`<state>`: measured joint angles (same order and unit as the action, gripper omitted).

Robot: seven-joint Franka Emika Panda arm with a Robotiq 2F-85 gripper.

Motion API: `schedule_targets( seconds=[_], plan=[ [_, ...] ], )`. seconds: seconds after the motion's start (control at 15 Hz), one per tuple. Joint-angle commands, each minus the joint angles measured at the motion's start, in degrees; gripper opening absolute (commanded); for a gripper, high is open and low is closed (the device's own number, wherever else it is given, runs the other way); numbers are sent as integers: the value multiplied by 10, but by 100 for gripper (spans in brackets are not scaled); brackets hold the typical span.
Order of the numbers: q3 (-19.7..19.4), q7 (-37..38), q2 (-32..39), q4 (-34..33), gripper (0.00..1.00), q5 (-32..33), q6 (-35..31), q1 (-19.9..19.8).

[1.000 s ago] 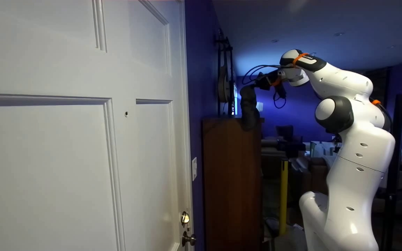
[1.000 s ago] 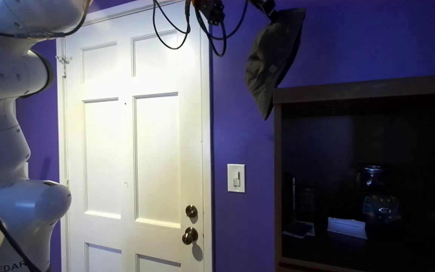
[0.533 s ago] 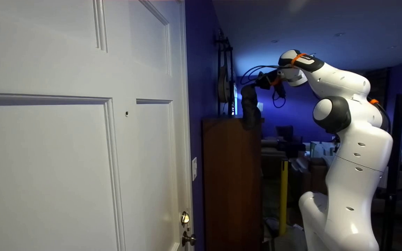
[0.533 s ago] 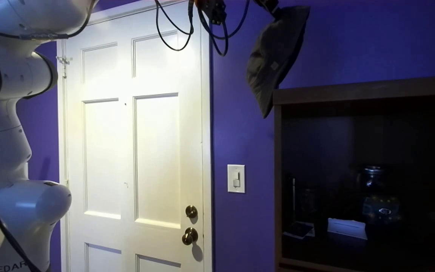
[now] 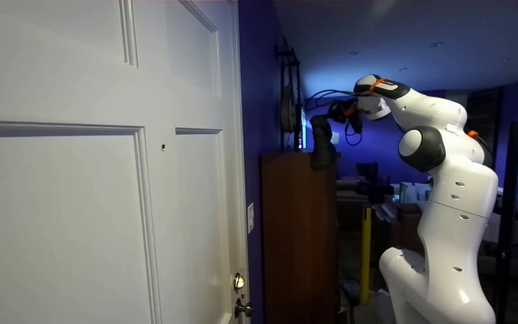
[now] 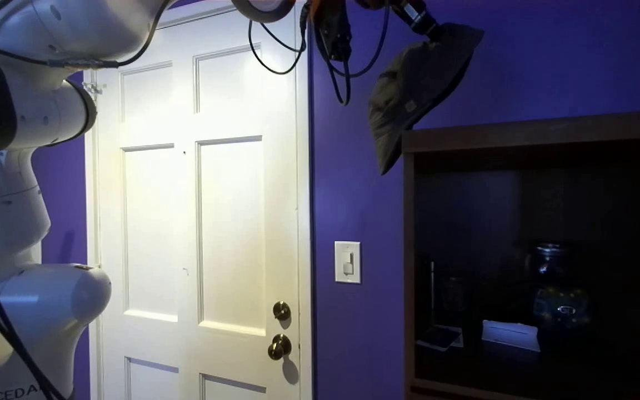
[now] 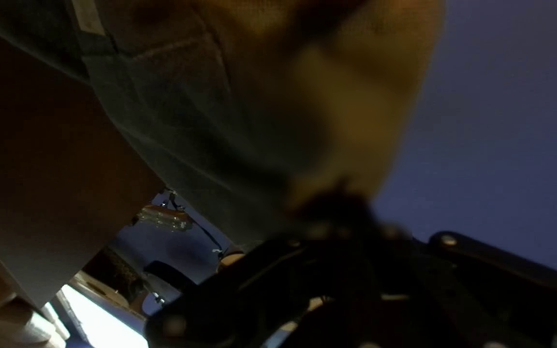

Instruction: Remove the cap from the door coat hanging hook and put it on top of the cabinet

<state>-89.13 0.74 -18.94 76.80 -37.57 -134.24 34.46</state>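
The dark grey-brown cap (image 5: pixel 323 141) hangs from my gripper (image 5: pixel 326 116). In an exterior view the cap (image 6: pixel 420 83) is tilted, and my gripper (image 6: pixel 435 32) is shut on its upper edge. The cap's low tip is beside the front corner of the dark brown cabinet (image 6: pixel 542 131), below the level of its top. The cabinet (image 5: pixel 299 238) also shows from its side. The cap (image 7: pixel 201 96) fills much of the wrist view, above the dark fingers (image 7: pixel 341 212), whose tips are blurred. The white door (image 6: pixel 231 222) is behind, with no cap on it.
The purple wall (image 6: pixel 353 189) with a light switch (image 6: pixel 348 262) runs between door and cabinet. A guitar (image 5: pixel 288 105) hangs on the wall above the cabinet. A yellow post (image 5: pixel 365 254) stands beside it. Dark jars (image 6: pixel 559 305) and cards stand inside the cabinet.
My gripper, with the cap, has moved lower and towards the cabinet side. The cap has tilted more, its upper edge swinging right in an exterior view, its low tip staying near the cabinet corner.
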Motion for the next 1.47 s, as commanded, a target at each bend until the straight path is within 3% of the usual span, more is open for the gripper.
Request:
schedule_targets(
  seconds=[0.0,0.4,0.8,1.13,1.4],
  plan=[
    [-63,29,-22,-14,1,2,-48,80],
    [-158,115,-30,-24,1,11,-199,187],
    [-237,169,-24,-20,1,37,-241,257],
    [-312,263,-18,-14,1,45,-337,327],
    [-363,301,-17,-14,1,67,-354,370]
  ],
)
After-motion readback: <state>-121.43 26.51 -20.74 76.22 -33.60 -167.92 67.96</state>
